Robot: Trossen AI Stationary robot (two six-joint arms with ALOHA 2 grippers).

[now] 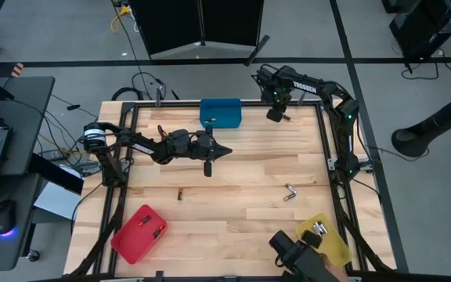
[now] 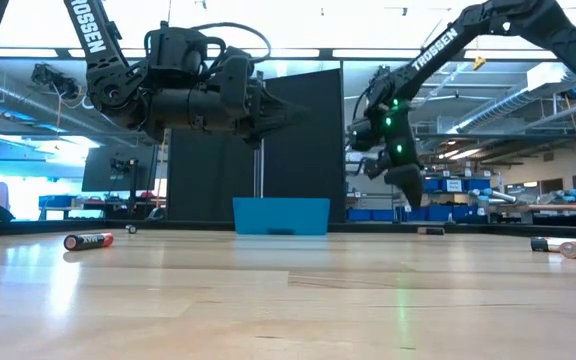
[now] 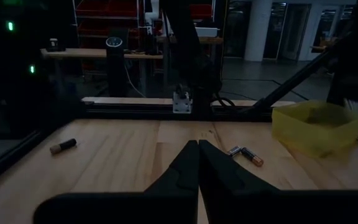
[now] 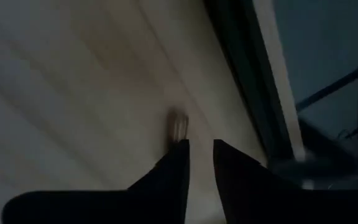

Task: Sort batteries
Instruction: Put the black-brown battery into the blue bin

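Table (image 1: 233, 168) first, operator: your wooden work surface was seen whole from above, though both arms covered parts of its far half. Your left arm reached across the middle of that half, and your left gripper (image 1: 224, 150) hung above the wood with its fingers (image 3: 188, 163) pressed together and nothing between them. Your right arm came in over the far right corner; your right gripper (image 1: 276, 115) was low at the table's far edge. Its fingers (image 4: 178, 163) stood slightly parted, and a small pale cylinder (image 4: 178, 126) lay on the wood just past one fingertip, too dim for you to call it touched or held.

Bins next. The blue bin (image 1: 220, 112) sat at the far edge, the red bin (image 1: 138, 233) at the near left, the yellow bin (image 1: 324, 237) at the near right, partly covered by a dark object at the picture's lower edge. Small items lay in all three, too small to identify.

Batteries last. One battery (image 1: 181, 193) lay alone on the wood left of centre, its printed label unreadable in the low view. A pair of batteries (image 1: 290, 191) lay touching, right of centre and near the yellow bin.
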